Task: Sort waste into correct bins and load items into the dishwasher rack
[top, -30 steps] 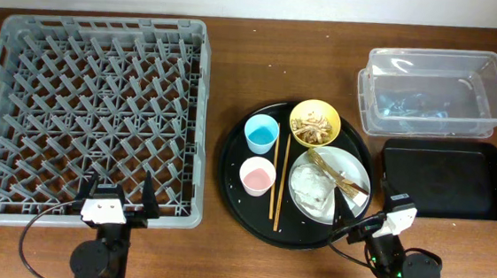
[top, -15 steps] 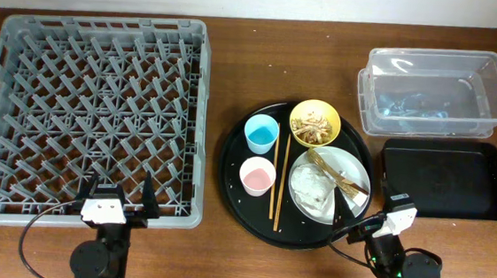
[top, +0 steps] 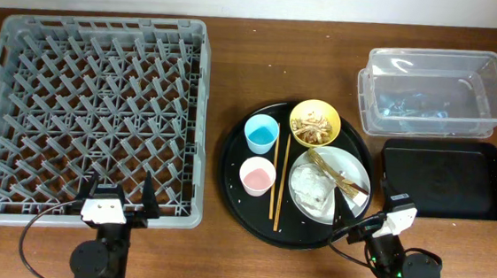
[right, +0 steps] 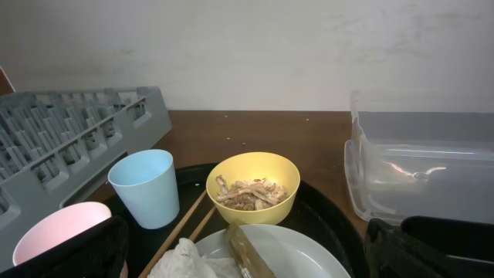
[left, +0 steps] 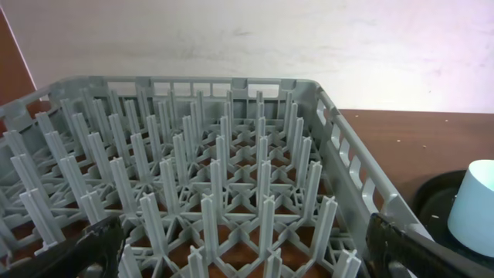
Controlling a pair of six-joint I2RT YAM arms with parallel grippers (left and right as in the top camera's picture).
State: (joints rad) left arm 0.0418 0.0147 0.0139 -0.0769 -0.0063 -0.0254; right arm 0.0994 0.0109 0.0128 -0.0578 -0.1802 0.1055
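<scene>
Rack at the far left of the table, nothing on its pegs. Left gripper sits at the rack's near edge. In the left wrist view its two fingers stand at the bottom corners of the frame, jaws wide, nothing between them but rack pegs.

Centre: round black tray just right of the rack, apart from it.
- Blue cup upright at the tray's upper left.
- Pink cup upright just below it.
- Chopsticks lie side by side, running lengthwise to the right of both cups.
- Yellow bowl at the tray's top, with food scraps inside.
- Plate below the bowl. Tissue is crumpled on its left half, and the gold-brown wrapper lies slantwise across it.

Right gripper at the table's near edge, beside the tray's lower right rim and facing the plate. Jaws wide, dark fingers at the bottom corners of its wrist view, gripping nothing.

Far right: clear tub at the top. Something bluish shows through its wall; cannot tell what. Flat black tray just below it.
</scene>
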